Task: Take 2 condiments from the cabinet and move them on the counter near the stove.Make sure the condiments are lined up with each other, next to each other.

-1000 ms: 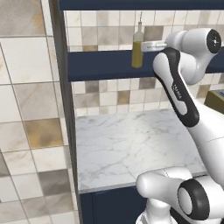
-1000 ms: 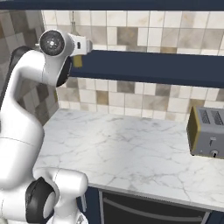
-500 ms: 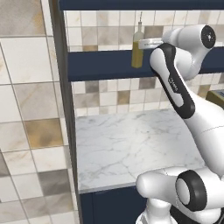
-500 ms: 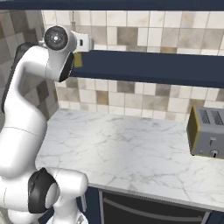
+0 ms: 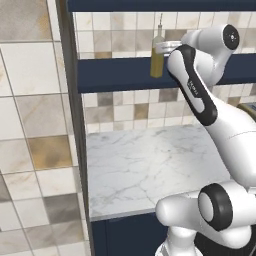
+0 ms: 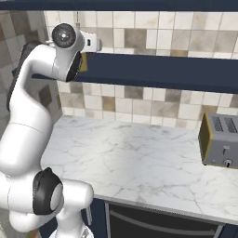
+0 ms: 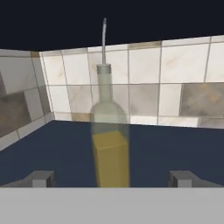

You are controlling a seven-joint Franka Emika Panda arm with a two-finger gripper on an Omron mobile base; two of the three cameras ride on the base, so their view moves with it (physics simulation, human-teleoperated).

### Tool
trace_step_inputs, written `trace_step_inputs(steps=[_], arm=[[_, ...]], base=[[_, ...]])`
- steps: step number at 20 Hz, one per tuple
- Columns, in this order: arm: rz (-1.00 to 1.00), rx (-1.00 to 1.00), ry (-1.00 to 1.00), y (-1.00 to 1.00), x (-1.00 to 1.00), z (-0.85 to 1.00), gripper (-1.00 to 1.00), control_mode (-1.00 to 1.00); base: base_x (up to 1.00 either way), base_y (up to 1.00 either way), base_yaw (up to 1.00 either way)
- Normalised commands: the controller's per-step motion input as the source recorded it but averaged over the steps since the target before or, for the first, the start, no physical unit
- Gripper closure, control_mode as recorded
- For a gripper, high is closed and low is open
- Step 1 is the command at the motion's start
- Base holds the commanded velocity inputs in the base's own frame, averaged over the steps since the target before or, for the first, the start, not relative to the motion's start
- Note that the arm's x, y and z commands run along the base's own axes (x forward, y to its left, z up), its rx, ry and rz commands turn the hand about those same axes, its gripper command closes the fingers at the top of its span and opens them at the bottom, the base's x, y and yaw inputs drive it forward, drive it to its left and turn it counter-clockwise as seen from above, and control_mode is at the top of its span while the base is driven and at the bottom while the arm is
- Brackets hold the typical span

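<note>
The table (image 6: 139,158), white marble, is cut off at the 3 o'clock edge of the left base view by the arm. The navy shelf (image 5: 115,72) runs across the tiled wall above it; its far end is hidden behind the arm. A toaster (image 6: 219,140) stands on the table at 3 o'clock in the right base view. The oil bottle (image 7: 109,144) stands upright on the shelf, base cut off in the hand view. The raised arm holds the end effector (image 7: 112,178) level at the shelf, released, fingertips (image 7: 41,178) wide either side of the bottle.
</note>
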Motion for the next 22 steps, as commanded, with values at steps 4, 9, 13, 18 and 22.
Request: trace_step_inputs(steps=[4,9,13,18,22], arm=[[0.0,0.0,0.04,0.0,0.29,-0.02,-1.0,-1.0],[0.0,0.0,0.01,0.04,0.2,-0.06,-1.0,-1.0],[0.0,0.0,0.0,0.18,0.02,-0.08,-1.0,-1.0],[0.0,0.0,0.0,0.15,0.06,-0.06,-1.0,-1.0],[0.0,0.0,0.02,0.0,0.19,0.0,-1.0,-1.0]], base=[[0.0,0.0,0.0],[0.0,0.0,0.0],[0.0,0.0,0.0],[0.0,0.0,0.0],[0.0,0.0,0.0]])
